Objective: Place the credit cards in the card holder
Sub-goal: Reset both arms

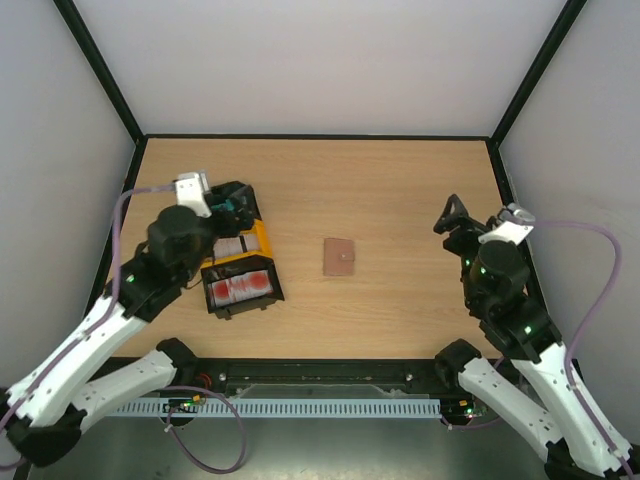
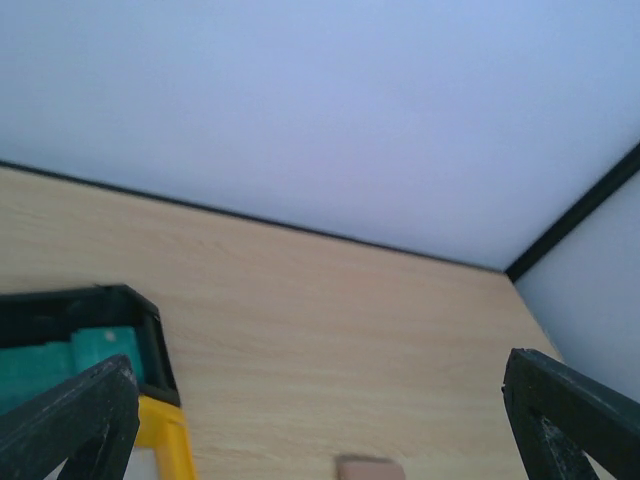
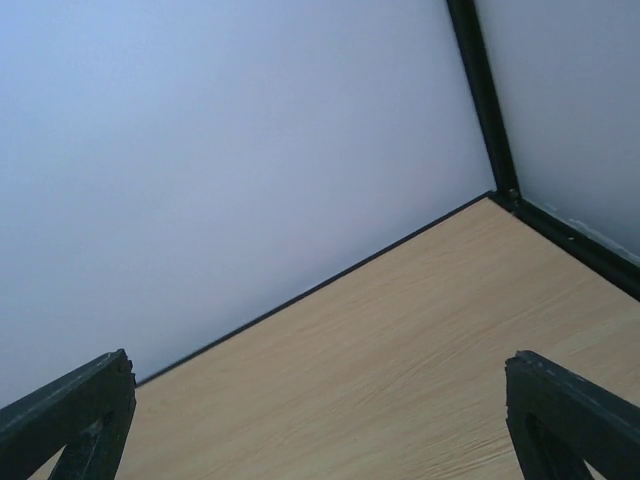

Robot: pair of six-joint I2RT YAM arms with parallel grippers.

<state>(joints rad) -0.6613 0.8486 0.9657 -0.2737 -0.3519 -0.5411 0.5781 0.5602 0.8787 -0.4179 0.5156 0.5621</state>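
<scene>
The card holder (image 1: pixel 339 257), a small closed brown wallet, lies mid-table; its edge shows at the bottom of the left wrist view (image 2: pixel 370 468). A red-and-white card (image 1: pixel 241 286) lies in a black tray (image 1: pixel 262 300). A pale card (image 1: pixel 232 246) lies in a yellow tray (image 1: pixel 262 238). A teal card (image 2: pixel 60 362) lies in another black tray (image 2: pixel 120 298). My left gripper (image 1: pixel 232 203) hovers over that far tray, open and empty; its fingers (image 2: pixel 70 420) stand wide apart. My right gripper (image 1: pixel 450 218) is open and empty at the right, over bare table.
The three trays sit in a row on the left side of the wooden table (image 1: pixel 400 190). White walls with black frame posts (image 3: pixel 480 100) enclose the back and sides. The right wrist view shows only table and wall.
</scene>
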